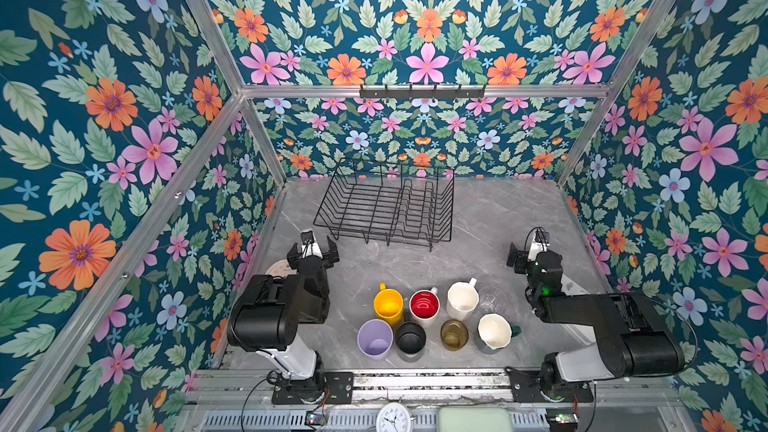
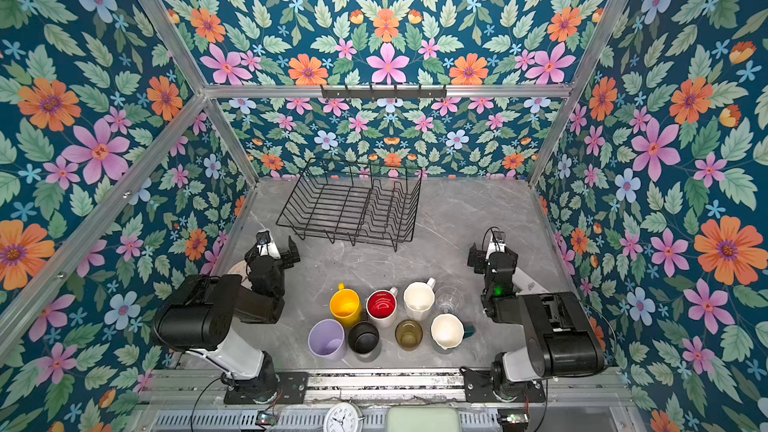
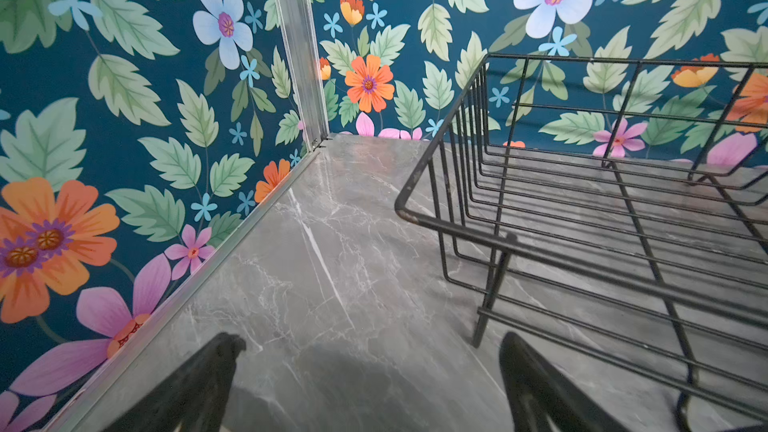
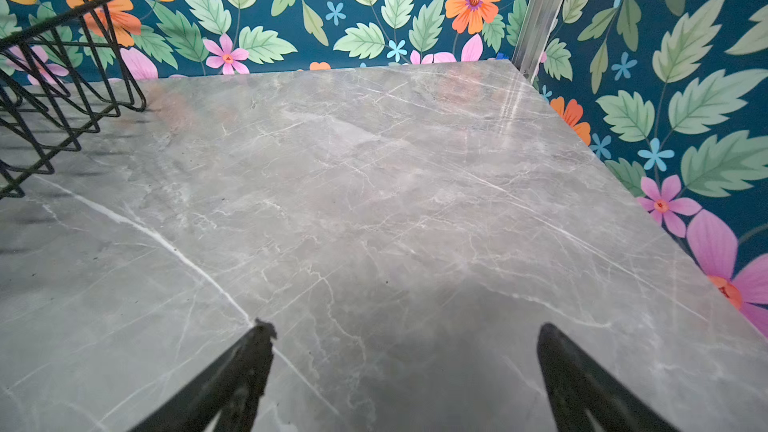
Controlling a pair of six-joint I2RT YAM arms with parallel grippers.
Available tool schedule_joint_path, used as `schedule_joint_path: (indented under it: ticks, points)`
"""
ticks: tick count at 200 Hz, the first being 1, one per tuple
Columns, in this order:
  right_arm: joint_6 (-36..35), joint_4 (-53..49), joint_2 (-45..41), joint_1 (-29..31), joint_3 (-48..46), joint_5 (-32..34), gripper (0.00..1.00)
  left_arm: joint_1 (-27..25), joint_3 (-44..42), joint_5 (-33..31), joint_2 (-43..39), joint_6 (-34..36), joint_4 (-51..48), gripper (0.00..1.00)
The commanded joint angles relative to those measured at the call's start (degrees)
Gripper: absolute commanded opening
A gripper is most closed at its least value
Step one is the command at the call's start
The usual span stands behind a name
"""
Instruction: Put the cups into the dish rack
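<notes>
We are at the very start of the job: the dish rack (image 1: 384,205) sits empty toward the back of the table (image 1: 490,218), and all eight cups stand in a tight cluster near the front edge, between the two arm bases. The row nearer the rack holds the yellow mug (image 1: 388,305), the white mug with red inside (image 1: 424,306), the cream mug (image 1: 462,300) and the clear glass (image 1: 490,299). The front row holds the lilac tumbler (image 1: 375,339), the black mug (image 1: 410,337), the amber glass (image 1: 454,334) and the teal mug with white inside (image 1: 494,331). Our left gripper (image 3: 370,342) hangs over bare table just beside the rack's near corner, jaws spread wide with nothing between them. Our right gripper (image 4: 405,328) is equally wide and empty, over open table well apart from the rack. Both point away from the cups, so we judge the step in hand to be the first reach. The next move calls for one arm to turn toward the cluster and come down on an outer cup, such as the lilac tumbler on the left or the teal mug on the right. The cups stand so close that the fingers need a side free of neighbours.
</notes>
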Motion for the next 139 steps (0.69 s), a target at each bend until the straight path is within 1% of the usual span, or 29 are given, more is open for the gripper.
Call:
schedule_joint_path:
  ticks: [1, 45, 64, 139]
  points:
    - [0.6, 1.0, -0.1, 0.0, 0.3, -0.1, 0.99, 0.0, 0.0, 0.9, -0.3, -0.3, -0.1, 1.0]
    - [0.7, 0.6, -0.1, -0.1, 0.6, -0.4, 0.99, 0.1, 0.0, 0.9, -0.3, -0.4, -0.1, 1.0]
    - [2.3, -2.8, -0.4, -2.4, 1.9, -3.9, 0.99, 0.1, 0.0, 0.9, -0.3, -0.4, -0.1, 1.0]
    - [2.3, -2.5, -0.4, -2.5, 1.9, -3.9, 0.99, 0.1, 0.2, 1.1, -0.2, -0.4, -0.4, 1.0]
